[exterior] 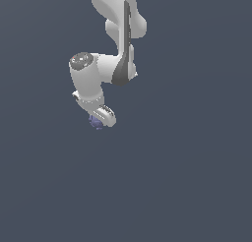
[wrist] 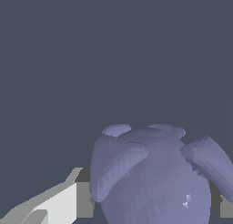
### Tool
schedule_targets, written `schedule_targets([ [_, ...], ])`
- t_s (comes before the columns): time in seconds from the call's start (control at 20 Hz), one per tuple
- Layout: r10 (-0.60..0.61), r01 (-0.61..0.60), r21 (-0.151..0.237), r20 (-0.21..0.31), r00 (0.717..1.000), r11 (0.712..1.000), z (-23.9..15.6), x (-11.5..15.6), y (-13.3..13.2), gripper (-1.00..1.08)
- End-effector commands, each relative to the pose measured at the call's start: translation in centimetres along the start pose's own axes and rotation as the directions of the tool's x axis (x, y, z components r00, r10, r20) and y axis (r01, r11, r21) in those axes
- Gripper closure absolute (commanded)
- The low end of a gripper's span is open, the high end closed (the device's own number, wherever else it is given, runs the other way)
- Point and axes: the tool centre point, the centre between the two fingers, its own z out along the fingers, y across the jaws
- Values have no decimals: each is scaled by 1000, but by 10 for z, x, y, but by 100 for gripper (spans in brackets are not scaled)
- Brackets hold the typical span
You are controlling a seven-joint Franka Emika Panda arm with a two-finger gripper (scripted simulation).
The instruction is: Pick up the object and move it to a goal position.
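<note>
The object [exterior: 95, 121] is a tiny bumpy purple-blue lump. In the exterior view it peeks out below the white gripper [exterior: 100, 119], partly hidden by the hand. In the wrist view the object [wrist: 154, 177] fills the near part of the picture, lobed and rounded, and sits between the two fingers [wrist: 59, 205]. One grey pad touches its side; the other pad shows only at the picture's edge. The gripper [wrist: 152, 202] looks shut on the object.
The white arm [exterior: 115, 34] comes down from the top of the exterior view. Around it there is only a plain dark grey-blue ground [exterior: 187, 177] with no other object in sight.
</note>
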Motion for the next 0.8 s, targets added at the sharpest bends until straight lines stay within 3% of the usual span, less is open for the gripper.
schedule_targets([
  [0.0,0,0,0,0,1000,1000,-25,9,1,108],
  [0.35,0,0,0,0,1000,1000,-85,32,2,108],
  [0.75,0,0,0,0,1000,1000,-122,48,2,108],
])
